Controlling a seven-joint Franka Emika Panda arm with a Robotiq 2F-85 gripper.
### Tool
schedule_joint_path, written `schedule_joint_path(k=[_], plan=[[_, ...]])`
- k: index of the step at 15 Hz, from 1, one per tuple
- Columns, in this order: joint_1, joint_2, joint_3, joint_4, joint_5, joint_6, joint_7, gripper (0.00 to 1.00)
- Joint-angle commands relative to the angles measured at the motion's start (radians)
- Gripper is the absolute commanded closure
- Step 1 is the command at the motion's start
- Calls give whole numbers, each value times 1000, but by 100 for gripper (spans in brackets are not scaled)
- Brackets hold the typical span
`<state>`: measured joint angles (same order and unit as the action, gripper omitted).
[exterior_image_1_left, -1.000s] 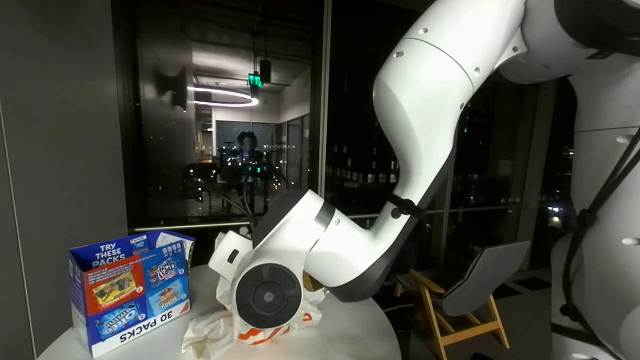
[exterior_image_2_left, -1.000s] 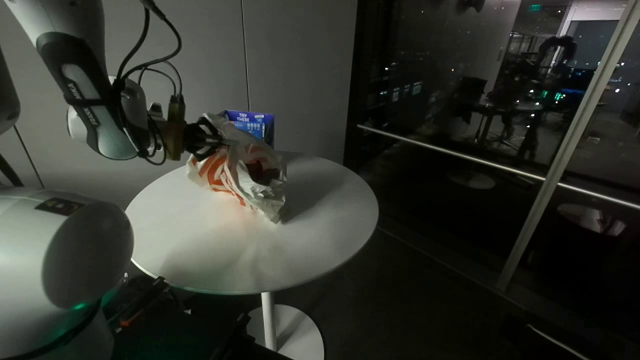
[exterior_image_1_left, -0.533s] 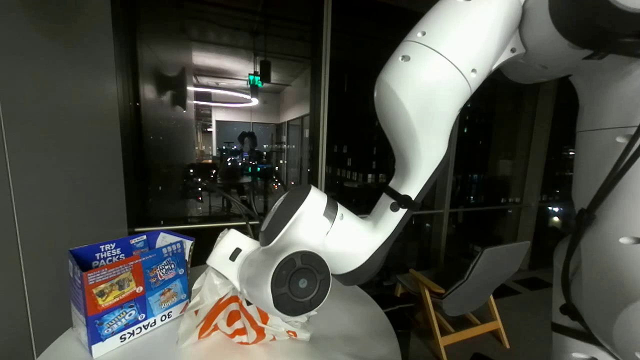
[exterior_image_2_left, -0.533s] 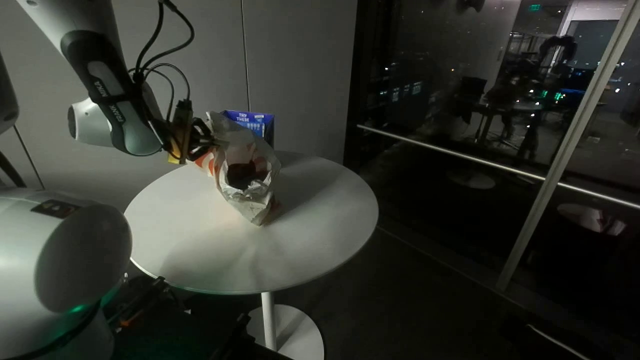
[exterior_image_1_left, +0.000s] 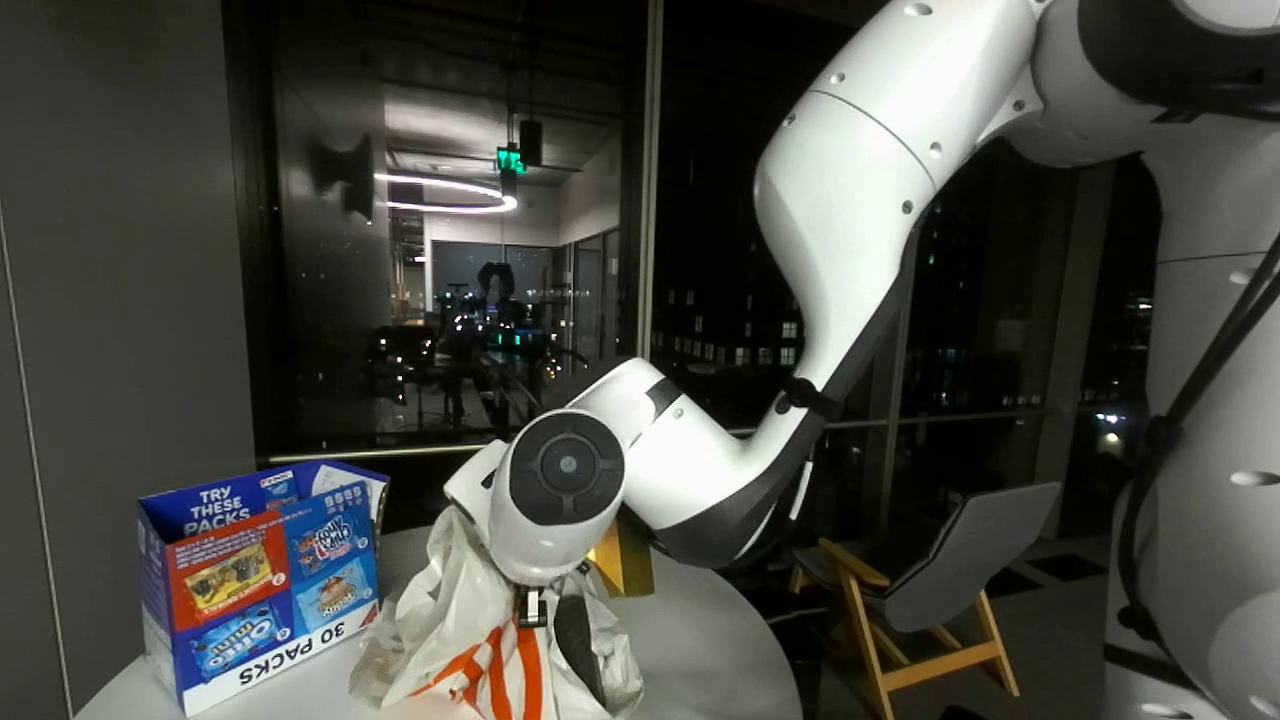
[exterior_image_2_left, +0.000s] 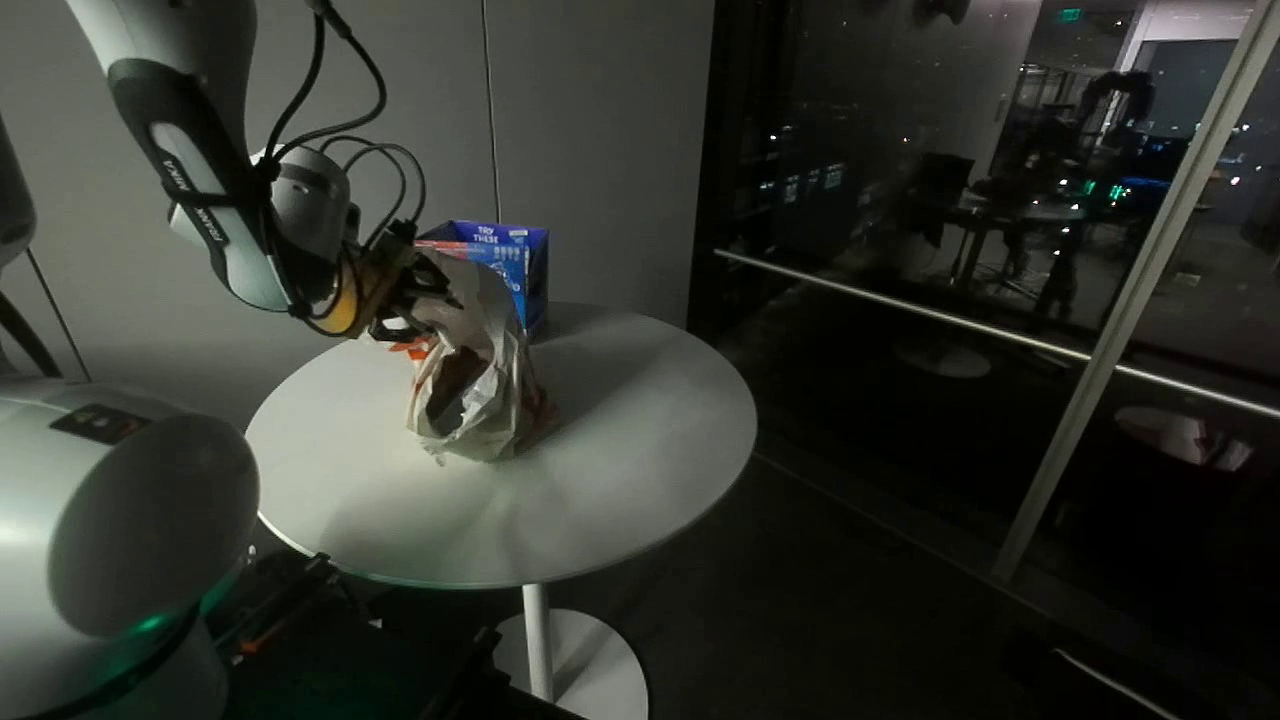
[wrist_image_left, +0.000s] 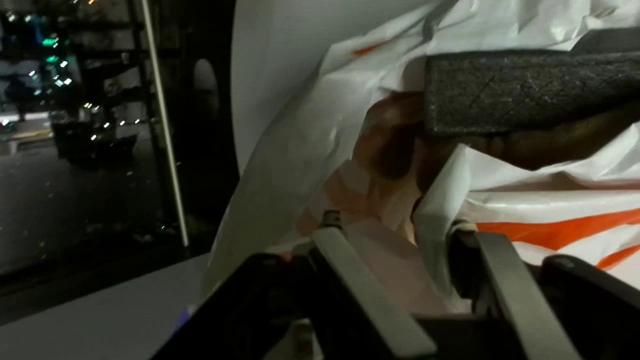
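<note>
The white plastic bag (exterior_image_2_left: 500, 368) sat crumpled on the round white table (exterior_image_2_left: 660, 430), its mouth gaping and bold orange stripes running down one side. Something brownish showed within, too shadowed for me to name. At the opening lay a dark, rough-faced slab (wrist_image_left: 525, 92); I couldn't tell what it was.

Right up against the bag, by its mouth, was the gripper (wrist_image_left: 395, 227). It stood partly open, its fingers (wrist_image_left: 507, 280) clearly apart, with the bag's pale inner wall visible through the gap. A fold of the bag's edge leaned on one of them.

Just beside the bag, on the same table, stood a blue snack box (exterior_image_1_left: 262, 590), open at the top. "TRY THESE PACKS" read the right way up on its inner flap, while "30 PACKS" ran upside down along the bottom of the front.

The white arm (exterior_image_1_left: 850, 220) bent down from above to reach the bag. Beyond it a grey chair (exterior_image_1_left: 965, 550) with a wooden frame stood on the floor, well apart from the table, near tall, dark windows (exterior_image_2_left: 850, 180) dotted with small lights.
</note>
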<state>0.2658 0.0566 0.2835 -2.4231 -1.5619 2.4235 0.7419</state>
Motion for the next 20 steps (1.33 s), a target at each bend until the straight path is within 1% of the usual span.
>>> schedule_joint_path(k=[1,3,6,7,9,12,14,16,18,20], plan=[[-25,-26,-18,-11,282,50,-153,16],[-32,-31,-22,-29,457,79,-241,1],[-31,-54,-19,-64,716,116,-376,0],[-17,-84,-8,-66,801,63,-396,0],[-3,-123,-3,-74,916,24,-427,0],[19,-199,16,-89,1011,-23,-453,1],[24,-227,27,-84,1038,-62,-471,0],[20,-238,28,-76,1061,-68,-499,0],[13,-246,25,-77,1068,-48,-521,0],[13,-249,16,-79,1099,-38,-558,0]])
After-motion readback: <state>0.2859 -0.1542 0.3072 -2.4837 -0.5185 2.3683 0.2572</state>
